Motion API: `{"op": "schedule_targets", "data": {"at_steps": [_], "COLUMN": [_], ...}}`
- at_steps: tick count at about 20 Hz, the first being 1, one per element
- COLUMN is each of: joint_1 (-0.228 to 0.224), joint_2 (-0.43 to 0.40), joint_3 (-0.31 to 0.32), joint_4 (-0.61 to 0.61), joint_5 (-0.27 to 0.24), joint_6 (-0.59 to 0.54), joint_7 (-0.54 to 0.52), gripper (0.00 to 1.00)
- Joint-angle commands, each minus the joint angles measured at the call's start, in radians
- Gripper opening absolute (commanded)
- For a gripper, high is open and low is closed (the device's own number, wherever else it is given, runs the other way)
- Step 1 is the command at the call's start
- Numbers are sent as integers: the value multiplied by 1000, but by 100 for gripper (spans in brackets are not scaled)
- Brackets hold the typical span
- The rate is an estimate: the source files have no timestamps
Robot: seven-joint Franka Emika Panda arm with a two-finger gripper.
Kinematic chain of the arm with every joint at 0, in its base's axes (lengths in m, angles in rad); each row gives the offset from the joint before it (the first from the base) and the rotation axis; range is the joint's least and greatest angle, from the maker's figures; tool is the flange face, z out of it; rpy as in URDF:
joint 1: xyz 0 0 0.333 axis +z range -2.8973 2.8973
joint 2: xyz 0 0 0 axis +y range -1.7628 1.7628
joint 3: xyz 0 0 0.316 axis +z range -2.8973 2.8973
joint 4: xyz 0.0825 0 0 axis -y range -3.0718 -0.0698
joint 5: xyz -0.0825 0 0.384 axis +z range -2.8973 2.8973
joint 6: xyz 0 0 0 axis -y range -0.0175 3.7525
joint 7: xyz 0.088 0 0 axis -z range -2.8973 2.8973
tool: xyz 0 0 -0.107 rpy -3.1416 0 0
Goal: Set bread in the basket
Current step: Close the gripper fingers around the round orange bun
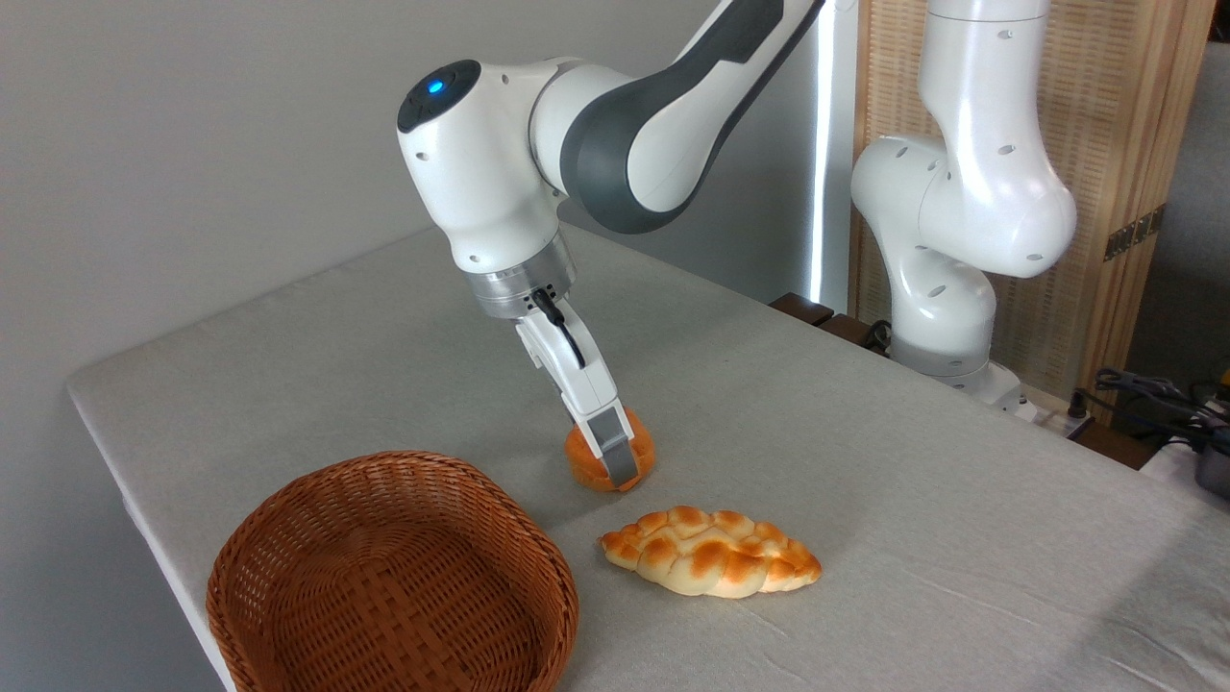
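Note:
The bread (582, 461), a small round orange-golden bun, sits on the table just right of and behind the basket. My gripper (617, 459) reaches down onto it at a slant. Its near finger (615, 447) lies flat against the bun's front side, and the far finger is hidden behind the bun. The jaws straddle the bun and are open, and the bun's underside is still at table level. The basket (288, 538), round reddish-brown wicker, stands at the front left corner of the table with nothing in it.
A longer pale braided loaf (711, 553) with brown patches lies right of the basket, in front of the bun. The arm's white base (951, 240) stands at the table's back right. The grey tablecloth's edge (125, 481) runs close by the basket on the left.

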Motion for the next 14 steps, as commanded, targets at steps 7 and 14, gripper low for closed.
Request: {"op": "schedule_targets", "data": {"at_steps": [7, 14], "joint_1": [-7, -7], "joint_2": [37, 34], "joint_3": [-22, -22], "joint_4": [-6, -2], "joint_5": [14, 17], "joint_6": [6, 9], "joint_7": [17, 20], "gripper": [92, 41]}}
